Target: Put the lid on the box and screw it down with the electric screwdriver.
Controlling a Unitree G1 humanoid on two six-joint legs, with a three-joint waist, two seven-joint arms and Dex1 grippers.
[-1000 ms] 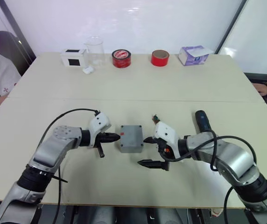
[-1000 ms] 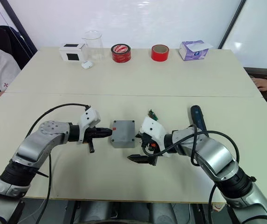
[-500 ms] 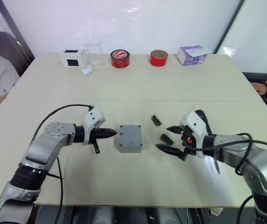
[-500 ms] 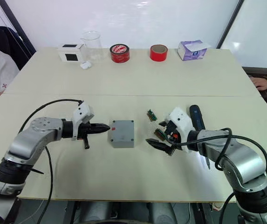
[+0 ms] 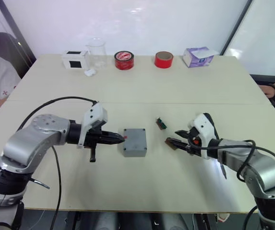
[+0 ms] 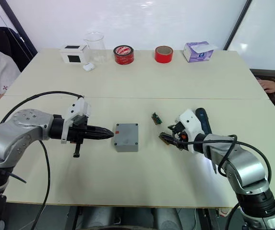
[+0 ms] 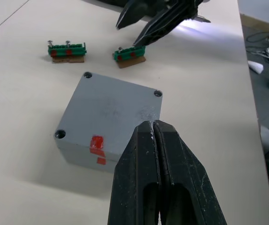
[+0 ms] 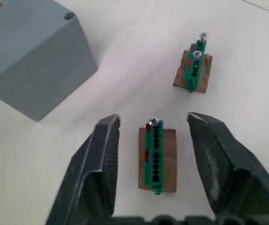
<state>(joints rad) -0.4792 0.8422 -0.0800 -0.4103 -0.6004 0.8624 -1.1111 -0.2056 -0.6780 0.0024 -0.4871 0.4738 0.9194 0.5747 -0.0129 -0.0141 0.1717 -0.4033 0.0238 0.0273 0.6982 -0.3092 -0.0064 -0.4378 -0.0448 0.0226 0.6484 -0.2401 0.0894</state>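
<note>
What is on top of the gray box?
The lid sits on the box, showing corner screw holes and a red mark. Whatever is inside is covered.

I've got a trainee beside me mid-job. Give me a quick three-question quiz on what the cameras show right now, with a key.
1. True or false: the lid already sits on the box.
2. What lies between the fingers of the right hand?
A. the red tape roll
B. a small green terminal strip on a brown base
C. the electric screwdriver
3. Fill in: the left hand has its fingers ____, their tips at the box's edge.

Key:
1. True; the closed gray box shows corner screw holes and a red mark on top.
2. B; the nearer terminal strip lies between the open fingers, untouched. A second strip lies beyond.
3. shut
</note>
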